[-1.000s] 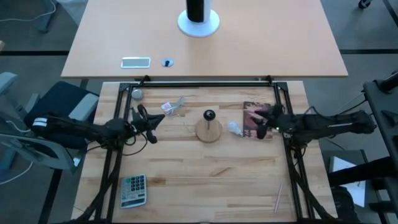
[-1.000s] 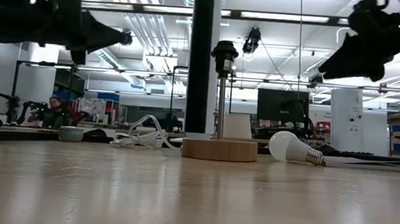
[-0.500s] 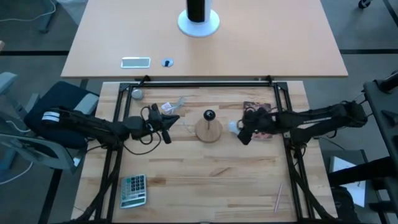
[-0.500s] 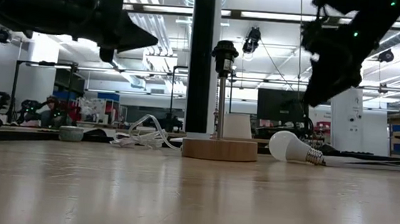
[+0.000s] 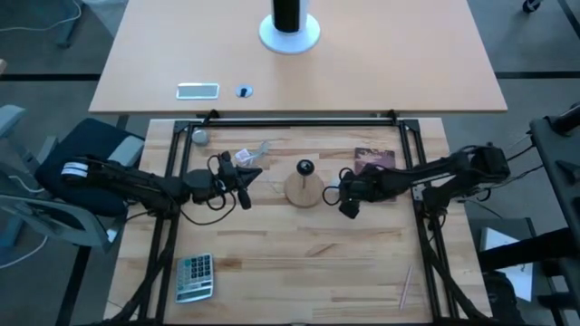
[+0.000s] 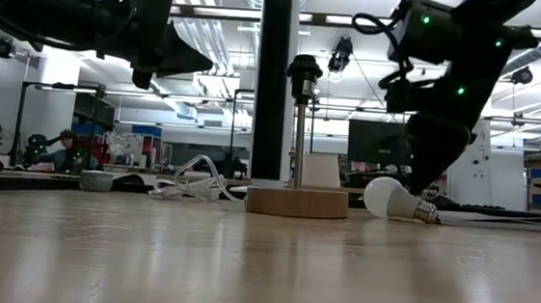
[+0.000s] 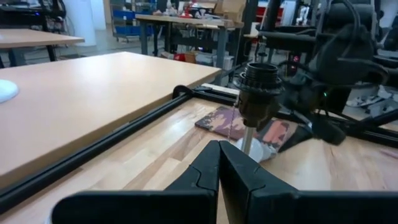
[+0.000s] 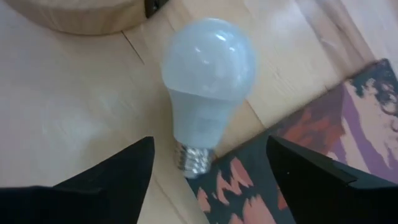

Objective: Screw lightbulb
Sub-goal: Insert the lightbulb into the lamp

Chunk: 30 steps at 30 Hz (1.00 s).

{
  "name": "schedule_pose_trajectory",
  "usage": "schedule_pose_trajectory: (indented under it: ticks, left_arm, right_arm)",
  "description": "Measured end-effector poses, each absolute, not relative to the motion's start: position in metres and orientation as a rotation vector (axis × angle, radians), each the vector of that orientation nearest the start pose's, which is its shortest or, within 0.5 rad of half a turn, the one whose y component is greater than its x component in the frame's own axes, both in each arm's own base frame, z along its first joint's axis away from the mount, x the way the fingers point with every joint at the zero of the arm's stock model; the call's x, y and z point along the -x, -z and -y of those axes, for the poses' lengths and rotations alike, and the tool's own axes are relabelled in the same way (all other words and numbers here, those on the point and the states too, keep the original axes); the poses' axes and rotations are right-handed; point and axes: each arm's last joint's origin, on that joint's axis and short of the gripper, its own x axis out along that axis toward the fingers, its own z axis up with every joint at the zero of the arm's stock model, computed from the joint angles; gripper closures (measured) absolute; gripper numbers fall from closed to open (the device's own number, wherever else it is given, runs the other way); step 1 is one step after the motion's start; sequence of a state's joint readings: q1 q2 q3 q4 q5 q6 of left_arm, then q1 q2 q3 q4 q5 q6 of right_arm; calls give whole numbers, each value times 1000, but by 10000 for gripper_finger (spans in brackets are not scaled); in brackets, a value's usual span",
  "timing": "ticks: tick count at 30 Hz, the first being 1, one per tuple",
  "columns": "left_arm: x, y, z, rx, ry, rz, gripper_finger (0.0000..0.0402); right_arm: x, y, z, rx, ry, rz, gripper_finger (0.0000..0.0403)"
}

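Lightbulb (image 8: 205,93) lying on its side on the bench (image 5: 299,263) near mid-bench, just right of the wooden lamp stand (image 5: 304,189), screw base touching a patterned card (image 5: 373,159) | right end effector (image 8: 208,171) spread above the lightbulb, not touching | left end effector (image 7: 218,169) pressed together, empty, left of the stand.

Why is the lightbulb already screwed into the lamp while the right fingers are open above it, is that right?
Not quite. The lightbulb lies on its side on the table beside the wooden stand, not screwed in; the low view shows the socket empty. The right gripper is open above it.
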<state>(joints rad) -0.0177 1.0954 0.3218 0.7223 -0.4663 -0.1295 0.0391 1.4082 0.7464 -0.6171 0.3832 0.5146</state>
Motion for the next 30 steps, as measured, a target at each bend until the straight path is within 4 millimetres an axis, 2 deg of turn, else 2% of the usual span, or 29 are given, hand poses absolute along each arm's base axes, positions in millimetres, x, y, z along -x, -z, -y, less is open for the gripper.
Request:
schedule_pose_trajectory:
  ticks: [15,20,25,30]
  left_arm:
    - [-210,-202,-9,116,-460,-46,401]
    - [-210,-202,-9,122,-460,-45,401]
    - [-210,-201,-9,129,-461,-50,401]
    - [-210,-200,-9,146,-461,-50,401]
  right_arm:
    - [-253,-138,9,-129,605,-1189,97]
    - [-257,-131,13,-121,605,-1204,110]
    - [-258,-130,16,-128,588,-1203,150]
    - [-260,-130,17,-143,546,-1181,234]
